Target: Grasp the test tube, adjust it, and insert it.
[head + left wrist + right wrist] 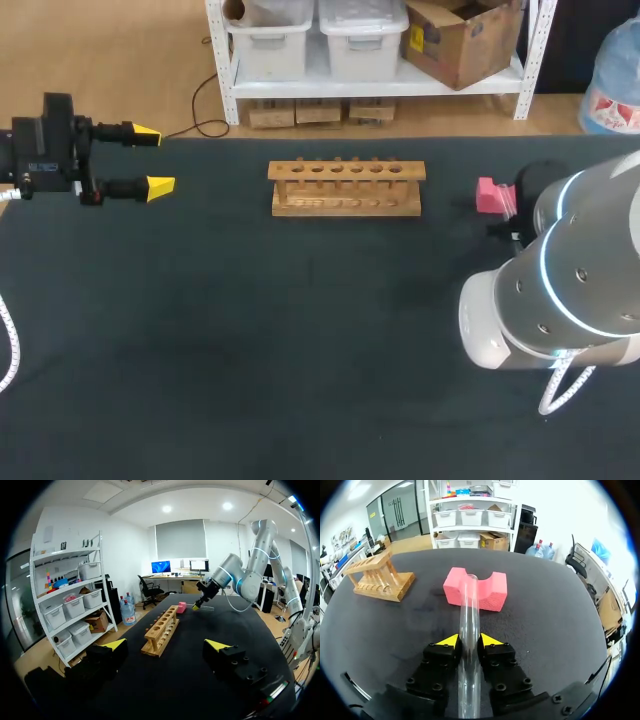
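Note:
A clear glass test tube [469, 611] lies lengthwise between the yellow-tipped fingers of my right gripper [468, 641], which is shut on it. The tube's open end reaches over the notch of a pink foam block [490, 594] just ahead. The wooden test tube rack [346, 187] stands at the table's far middle, its row of holes showing nothing in them. In the head view my right arm [560, 290] hides its own gripper beside the pink block [492, 196]. My left gripper [153, 160] hovers open at the far left, well apart from the rack [161, 631].
The table is covered with a black cloth [300, 350]. Its far edge runs just behind the rack. A white cable [8, 345] hangs at the left edge.

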You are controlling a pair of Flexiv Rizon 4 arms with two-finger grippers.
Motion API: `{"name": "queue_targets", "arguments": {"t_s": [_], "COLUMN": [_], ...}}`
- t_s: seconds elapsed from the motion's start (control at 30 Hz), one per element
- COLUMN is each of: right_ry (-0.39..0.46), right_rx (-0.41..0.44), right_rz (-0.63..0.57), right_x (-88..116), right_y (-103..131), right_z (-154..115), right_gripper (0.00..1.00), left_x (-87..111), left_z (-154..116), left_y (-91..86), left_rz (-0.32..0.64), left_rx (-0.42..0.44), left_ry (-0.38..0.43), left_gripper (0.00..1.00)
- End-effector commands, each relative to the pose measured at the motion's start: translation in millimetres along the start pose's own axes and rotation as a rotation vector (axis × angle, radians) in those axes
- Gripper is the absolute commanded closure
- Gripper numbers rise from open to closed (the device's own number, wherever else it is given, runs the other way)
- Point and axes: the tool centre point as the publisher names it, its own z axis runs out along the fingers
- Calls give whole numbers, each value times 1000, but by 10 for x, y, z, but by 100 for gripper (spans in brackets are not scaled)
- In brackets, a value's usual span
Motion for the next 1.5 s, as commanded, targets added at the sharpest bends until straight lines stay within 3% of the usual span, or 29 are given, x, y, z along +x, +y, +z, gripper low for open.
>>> {"name": "queue_targets", "arguments": {"t_s": [0.03,0.33,0.57,0.87,1.5], "right_ry": [11,-5,-27,-56,-64], "right_rx": [27,48,50,60,16], "right_rz": [31,111,193,197,142], "right_x": [-64,-199,-383,-582,-651], "right_y": [44,181,430,770,1553], "right_z": [-70,-313,-551,-735,-711], "right_gripper": [100,100,100,100,100], "left_x": [16,16,16,16,16], "left_z": [-2,-2,-2,-2,-2], "left_y": [-6,-6,-6,-6,-6], "left_rz": [4,4,4,4,4], "left_rx": [-3,-3,-3,-3,-3], "left_ry": [-6,-6,-6,-6,-6], "left_gripper": [0,0,0,0,0]}}
